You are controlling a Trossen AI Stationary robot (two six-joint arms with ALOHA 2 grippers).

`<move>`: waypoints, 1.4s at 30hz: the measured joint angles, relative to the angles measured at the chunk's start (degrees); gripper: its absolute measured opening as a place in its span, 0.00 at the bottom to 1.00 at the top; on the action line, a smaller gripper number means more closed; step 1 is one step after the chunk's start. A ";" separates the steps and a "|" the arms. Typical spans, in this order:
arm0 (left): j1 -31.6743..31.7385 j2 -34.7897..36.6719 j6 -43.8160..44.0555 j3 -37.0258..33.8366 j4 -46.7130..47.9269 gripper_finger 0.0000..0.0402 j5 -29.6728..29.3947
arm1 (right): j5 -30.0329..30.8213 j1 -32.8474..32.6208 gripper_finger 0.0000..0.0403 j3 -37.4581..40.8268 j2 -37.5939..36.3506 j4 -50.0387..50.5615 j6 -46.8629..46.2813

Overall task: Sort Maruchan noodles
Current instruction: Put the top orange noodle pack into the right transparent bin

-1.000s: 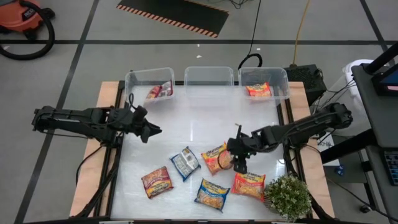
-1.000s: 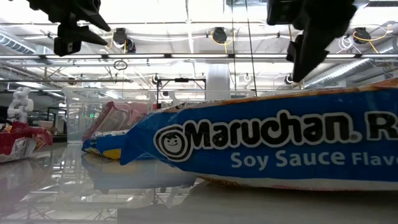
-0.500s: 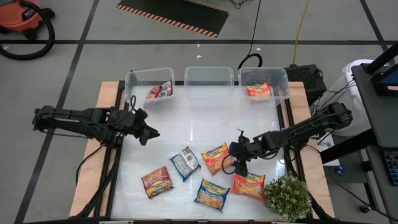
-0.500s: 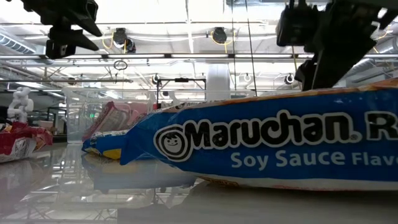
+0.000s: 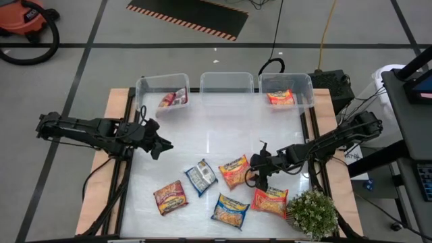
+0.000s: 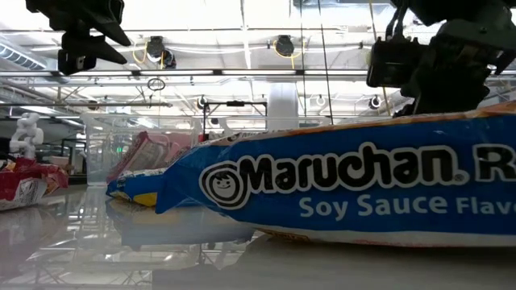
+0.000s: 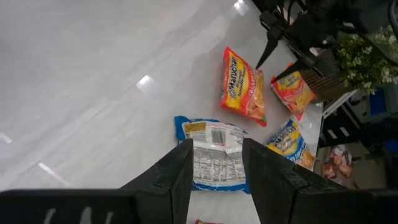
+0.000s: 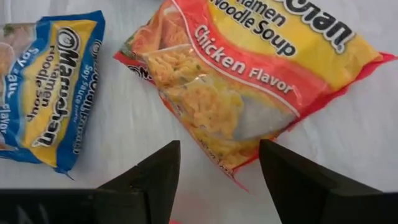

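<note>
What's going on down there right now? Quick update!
Right gripper open, low over orange chicken packet. Left gripper hovering, empty, above bare table. Five packets loose, three in bins. Nothing in the way.

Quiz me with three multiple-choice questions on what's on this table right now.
1. Where is the plant?
A. near right corner
B. middle bin
C. far left corner

2. How many packets lie loose on the table, outside the bins?
A. two
B. five
C. eight

3. The right pincer is:
A. open above an orange packet
B. shut on a blue packet
C. inside a bin

Answers: 1 A, it sits at the table's near right corner. 2 B, five lie loose in the high view. 3 A, its fingers straddle the packet's corner, spread apart.
</note>
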State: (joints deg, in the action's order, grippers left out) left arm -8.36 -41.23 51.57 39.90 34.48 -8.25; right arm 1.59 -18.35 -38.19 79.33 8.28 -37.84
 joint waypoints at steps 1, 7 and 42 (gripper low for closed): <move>-0.12 0.00 0.10 0.00 0.01 0.36 -0.48 | 0.27 0.00 0.52 0.19 0.00 -0.12 0.30; -0.39 -0.02 1.47 0.00 0.02 0.36 -0.90 | 3.05 -0.50 0.58 1.25 0.00 0.00 1.82; -0.35 -16.25 2.82 0.02 -7.84 0.36 -2.34 | 1.09 0.85 0.00 8.80 -2.11 -23.53 -8.58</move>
State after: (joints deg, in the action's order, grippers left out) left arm -8.71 -57.49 54.39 39.92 26.64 -10.59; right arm 2.69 -17.50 -29.40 77.22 -15.26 -46.41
